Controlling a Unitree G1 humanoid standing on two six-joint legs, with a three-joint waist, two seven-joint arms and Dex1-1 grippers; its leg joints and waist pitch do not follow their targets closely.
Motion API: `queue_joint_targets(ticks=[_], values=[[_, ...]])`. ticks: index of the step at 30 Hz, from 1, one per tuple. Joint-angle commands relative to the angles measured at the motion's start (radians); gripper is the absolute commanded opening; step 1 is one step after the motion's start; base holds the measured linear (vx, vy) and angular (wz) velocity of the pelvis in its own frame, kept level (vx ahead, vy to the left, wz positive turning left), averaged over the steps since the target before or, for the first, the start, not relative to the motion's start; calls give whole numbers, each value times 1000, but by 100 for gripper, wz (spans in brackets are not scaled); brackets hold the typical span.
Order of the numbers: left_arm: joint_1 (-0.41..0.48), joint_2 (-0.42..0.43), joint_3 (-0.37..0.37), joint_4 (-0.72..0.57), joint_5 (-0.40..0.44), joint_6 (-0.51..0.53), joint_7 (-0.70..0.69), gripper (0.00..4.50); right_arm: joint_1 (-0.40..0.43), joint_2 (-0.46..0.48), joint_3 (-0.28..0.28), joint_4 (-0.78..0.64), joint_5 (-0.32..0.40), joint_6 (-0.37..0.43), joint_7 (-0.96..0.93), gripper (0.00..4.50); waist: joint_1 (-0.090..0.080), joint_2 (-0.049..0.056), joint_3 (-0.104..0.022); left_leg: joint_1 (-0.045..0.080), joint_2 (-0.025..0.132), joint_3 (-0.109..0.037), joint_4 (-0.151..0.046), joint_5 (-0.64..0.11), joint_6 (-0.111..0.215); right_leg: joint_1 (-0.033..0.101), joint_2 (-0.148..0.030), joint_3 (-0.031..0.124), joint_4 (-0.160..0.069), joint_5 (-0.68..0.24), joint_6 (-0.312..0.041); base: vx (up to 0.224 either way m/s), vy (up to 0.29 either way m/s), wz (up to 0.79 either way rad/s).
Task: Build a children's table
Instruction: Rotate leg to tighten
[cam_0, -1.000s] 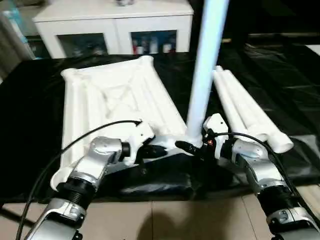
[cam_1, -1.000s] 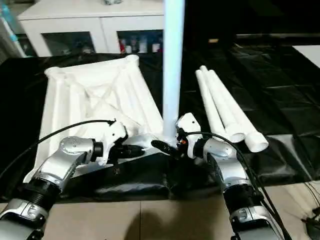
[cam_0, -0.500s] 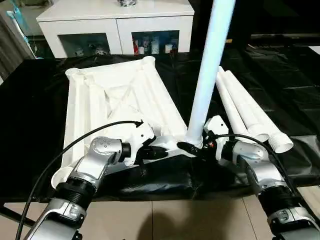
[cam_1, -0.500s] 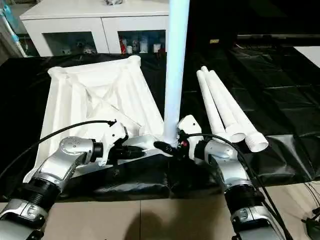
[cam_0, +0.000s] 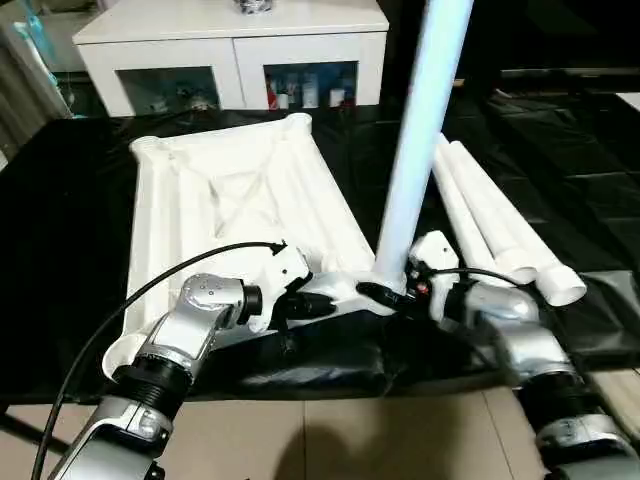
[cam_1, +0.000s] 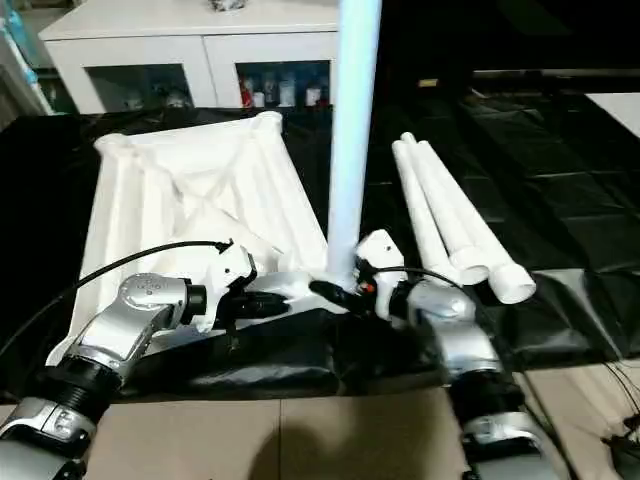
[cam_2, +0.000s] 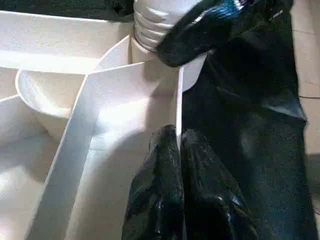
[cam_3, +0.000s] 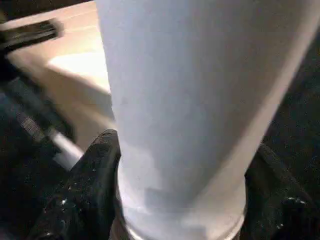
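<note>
The children's table top (cam_0: 230, 190) lies upside down on black sheeting, ribs up. One white leg (cam_0: 420, 130) stands upright in its near right corner socket. My right gripper (cam_0: 385, 296) is at the leg's base, and in the right wrist view its black fingers (cam_3: 95, 185) press both sides of the leg (cam_3: 190, 100). My left gripper (cam_0: 335, 303) is just left of that corner. In the left wrist view it (cam_2: 178, 137) is shut on the top's thin near rim, with the leg's ridged end (cam_2: 155, 25) ahead. Three spare legs (cam_0: 490, 220) lie side by side to the right.
Black plastic sheeting (cam_0: 60, 250) covers the work surface and hangs over its near edge. A white cabinet with glass doors (cam_0: 230, 40) stands behind the table top. Tan floor (cam_0: 330, 440) shows below the near edge, between my forearms.
My right gripper's fingers have closed in around the base of the upright leg. The left gripper keeps its pinch on the rim. The picture has shifted slightly.
</note>
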Motion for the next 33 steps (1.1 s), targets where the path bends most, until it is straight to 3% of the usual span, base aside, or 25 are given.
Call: queue_joint_targets(ticks=[1, 5, 6, 7, 9, 14, 19, 20, 23, 24, 25, 27, 28, 32, 33], values=[[-21, -42, -21, 49, 32, 26, 72, 0, -29, 52, -17, 47, -22, 36, -143, 274, -3, -11, -54, 4, 27, -2, -71, -194, 81, 53, -28, 29, -60, -141, -270, 0, 0, 0], [-63, -107, -12, 121, 63, 66, 208, 0, -55, 136, -47, 91, -22, 81, -311, 273, -9, -9, -49, 14, 25, -4, -79, -269, 27, 45, -27, 30, -76, -276, -225, 0, 0, 0], [-97, -156, 9, 178, 76, 96, 328, 0, -81, 181, -63, 131, -24, 102, -412, 273, -10, -10, -50, 13, 23, -4, -79, -275, 19, 47, -26, 30, -77, -286, -216, 0, 0, 0], [-125, -193, 25, 225, 86, 113, 427, 0, -105, 212, -74, 168, -25, 117, -486, 273, -11, -5, -49, 16, 23, -4, -80, -283, 8, 42, -26, 32, -79, -291, -214, 0, 0, 0], [-150, -223, 39, 268, 90, 119, 503, 0, -132, 239, -94, 208, -20, 130, -570, 273, -6, -8, -49, 20, 20, -2, -78, -298, 10, 40, -25, 31, -85, -303, -207, 0, 0, 0], [-206, -282, 65, 356, 84, 102, 608, 0, -211, 306, -145, 310, -7, 109, -712, 273, -6, -5, -51, 16, 18, -6, -81, -309, 8, 40, -26, 28, -88, -314, -192, 0, 0, 0], [-214, -293, 68, 359, 87, 91, 604, 0, -232, 332, -138, 324, -20, 98, -693, 273, -2, -7, -52, 7, 20, -7, -83, -286, 31, 48, -29, 26, -84, -260, -195, 0, 0, 0], [-215, -292, 66, 361, 88, 85, 598, 0, -236, 334, -136, 327, -27, 95, -694, 308, -3, -8, -52, 7, 20, -6, -83, -285, 33, 47, -29, 26, -84, -257, -195, 0, 0, 0], [-210, -287, 63, 355, 87, 81, 582, 0, -234, 333, -137, 323, -26, 87, -684, 343, -3, -10, -52, 6, 20, -6, -83, -287, 39, 47, -31, 27, -85, -276, -193, 0, 0, 0], [-195, -268, 47, 340, 86, 58, 540, 0, -228, 319, -131, 311, -33, 66, -663, 350, -8, -12, -50, -1, 19, -8, -84, -291, 42, 51, -31, 26, -85, -287, -186, 0, 0, 0], [-195, -268, 47, 340, 86, 58, 540, 0, -228, 319, -131, 311, -33, 66, -663, 359, -20, -10, -50, -16, 18, -16, -90, -285, 37, 61, -31, 20, -80, -303, -169, 0, 0, 0], [-178, -247, 34, 321, 88, 39, 492, 0, -225, 296, -124, 305, -46, 42, -650, 379, -29, -9, -53, -10, 20, -17, -86, -285, 35, 55, -32, 19, -84, -293, -173, 0, 0, 0], [-174, -241, 31, 318, 88, 33, 477, 0, -226, 290, -124, 308, -52, 31, -648, 391, -32, -10, -52, -2, 21, -13, -84, -291, 41, 48, -31, 22, -86, -277, -192, 0, 0, 0], [-138, -204, 21, 262, 83, 17, 415, 0, -211, 252, -109, 280, -74, 8, -614, 412, -32, -10, -54, -4, 21, -9, -80, -250, 64, 52, -32, 23, -80, -221, -226, 0, 0, 0], [-111, -178, 15, 219, 77, 7, 374, 0, -195, 227, -101, 253, -81, -7, -587, 431, -29, -16, -55, -4, 23, -8, -77, -231, 73, 55, -31, 22, -78, -198, -235, 0, 0, 0]])
